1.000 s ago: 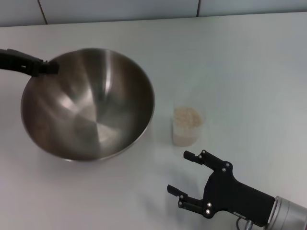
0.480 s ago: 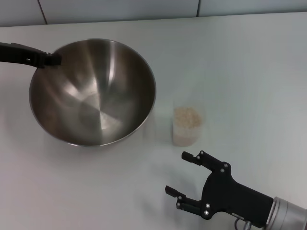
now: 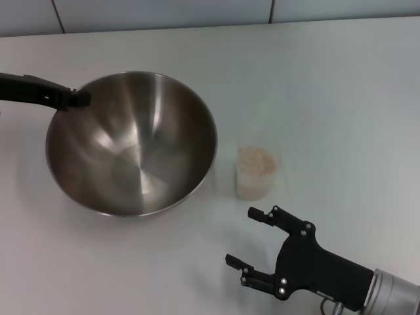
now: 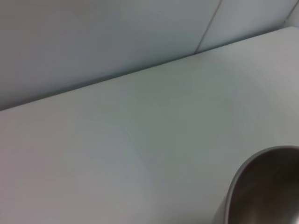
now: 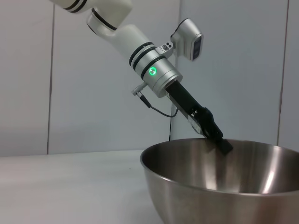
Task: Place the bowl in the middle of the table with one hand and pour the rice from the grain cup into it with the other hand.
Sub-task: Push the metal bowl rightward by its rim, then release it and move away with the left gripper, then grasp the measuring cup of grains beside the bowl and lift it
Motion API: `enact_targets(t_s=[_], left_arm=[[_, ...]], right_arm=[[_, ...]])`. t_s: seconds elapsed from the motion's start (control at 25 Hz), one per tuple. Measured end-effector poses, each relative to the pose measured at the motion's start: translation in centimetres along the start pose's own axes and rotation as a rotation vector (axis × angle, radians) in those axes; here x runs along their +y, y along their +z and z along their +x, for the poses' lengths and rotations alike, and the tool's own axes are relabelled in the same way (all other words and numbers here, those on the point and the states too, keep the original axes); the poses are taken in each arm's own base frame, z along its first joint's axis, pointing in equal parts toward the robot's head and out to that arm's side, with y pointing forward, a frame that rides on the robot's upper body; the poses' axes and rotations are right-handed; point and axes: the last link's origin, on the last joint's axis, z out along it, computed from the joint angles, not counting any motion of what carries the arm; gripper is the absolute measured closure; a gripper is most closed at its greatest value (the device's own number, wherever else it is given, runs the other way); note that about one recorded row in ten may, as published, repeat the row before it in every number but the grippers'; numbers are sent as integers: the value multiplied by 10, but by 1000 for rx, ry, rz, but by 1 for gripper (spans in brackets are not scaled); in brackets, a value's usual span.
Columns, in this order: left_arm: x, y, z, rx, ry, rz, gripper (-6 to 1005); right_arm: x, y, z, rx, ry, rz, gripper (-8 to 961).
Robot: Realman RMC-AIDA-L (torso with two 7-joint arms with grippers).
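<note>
Left gripper (image 3: 77,98) pinches the bowl's (image 3: 131,141) far-left rim; bowl sits left of centre on the table (image 3: 328,85). Cup (image 3: 255,173) stands upright just right of the bowl, apart from it, with rice (image 3: 256,159) inside. Right gripper (image 3: 252,246) hangs near the cup, fingers spread, holding nothing.

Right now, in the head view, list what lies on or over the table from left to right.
Left end effector at the bowl's far-left rim → bowl → grain cup holding rice → right end effector, open, nearest the camera.
</note>
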Motion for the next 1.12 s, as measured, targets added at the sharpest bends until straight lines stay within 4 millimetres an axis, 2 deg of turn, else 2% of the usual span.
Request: enact_targets(t_s=[0.2,0.36,0.56,0.64,0.68,0.72,0.76,0.92,1.0,1.04,1.08,1.12], left_arm=[[4,4,1,4,6,-7,957],[5,2,6,19,20,1,898],[9,-6,17,50,99,-3,825],[16,-19,23,134,212,11,796],[16,-19,23,134,212,11,748],[21,-34,24,221,314,52,699],[21,-34,24,221,314,52,651],[30,-66,9,415,446,90,470],[36,-81,-3,541,481,61,387],[44,-93,-27,649,538,33,345],[44,-93,-27,649,538,33,282],[48,-98,-40,700,579,29,218]], right_arm=[[0,0,0,-2,0,0,167],[0,0,0,-1,1,1,169],[0,-1,0,0,1,2,172],[0,0,0,0,1,3,173],[0,0,0,0,1,3,174],[0,-1,0,0,1,3,174],[0,-1,0,0,1,4,175],[0,-1,0,0,1,7,177],[-1,-1,0,0,1,10,178],[-2,-2,0,0,0,14,179],[-2,-2,0,0,0,14,179],[-2,-2,0,-2,1,17,180]])
